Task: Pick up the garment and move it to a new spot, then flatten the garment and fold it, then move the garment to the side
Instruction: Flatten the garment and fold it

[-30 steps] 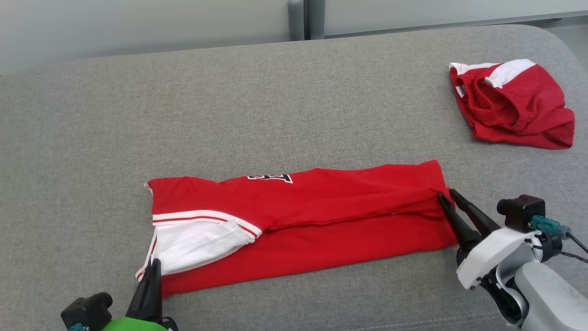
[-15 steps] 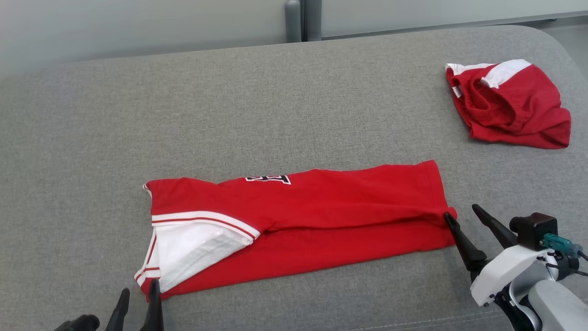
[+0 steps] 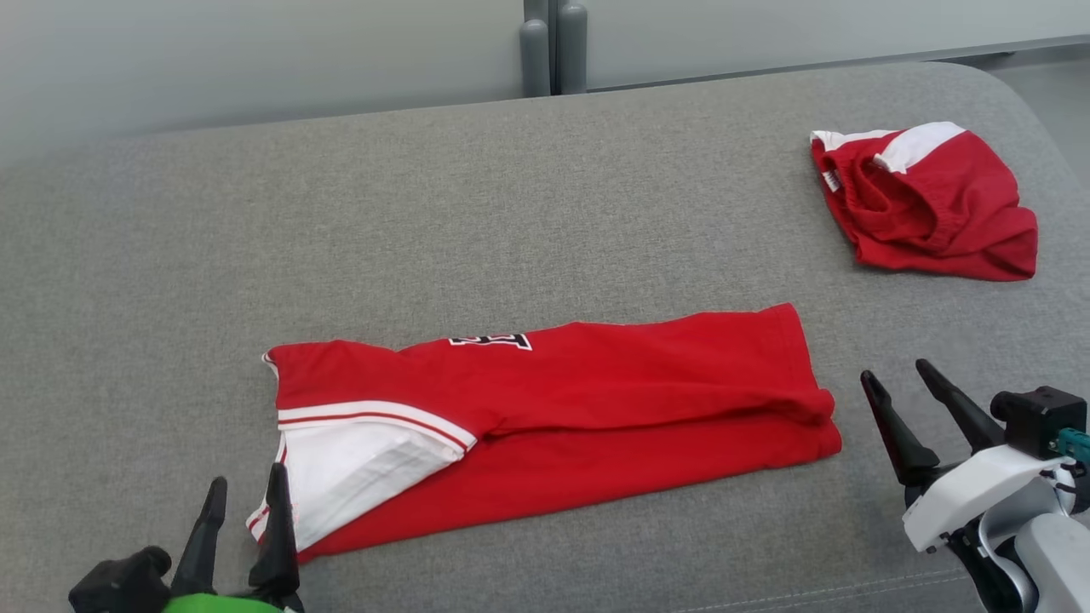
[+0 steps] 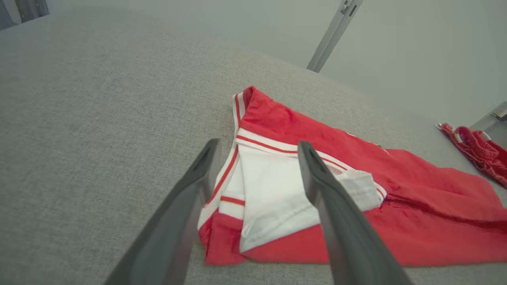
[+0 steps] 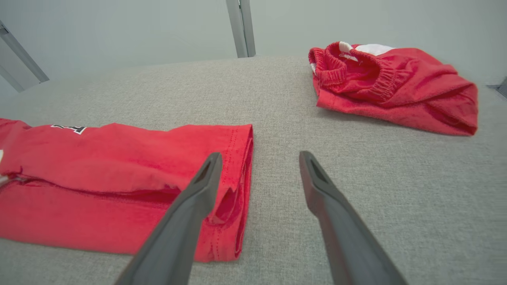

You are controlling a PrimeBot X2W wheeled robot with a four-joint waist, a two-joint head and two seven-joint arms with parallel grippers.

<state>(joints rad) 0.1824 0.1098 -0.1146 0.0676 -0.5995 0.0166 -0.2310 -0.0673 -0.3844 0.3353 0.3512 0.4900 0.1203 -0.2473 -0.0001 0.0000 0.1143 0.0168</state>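
The garment is a red shirt with a white sleeve, folded into a long strip across the grey cushion. My left gripper stands open just off the strip's near left corner, by the white sleeve. My right gripper is open too, a little clear of the strip's right end. Neither holds any cloth. Through the left wrist camera my own gripper frames the sleeve; through the right wrist camera my gripper straddles the hem and bare cushion.
A second red and white garment lies crumpled at the far right of the cushion, also seen as a bundle in the right wrist view. Grey posts stand behind the cushion's far edge.
Both grippers let go of the strip's ends, opened and drew back from the cloth. The head camera shifted slightly. The strip stays folded where it lay.
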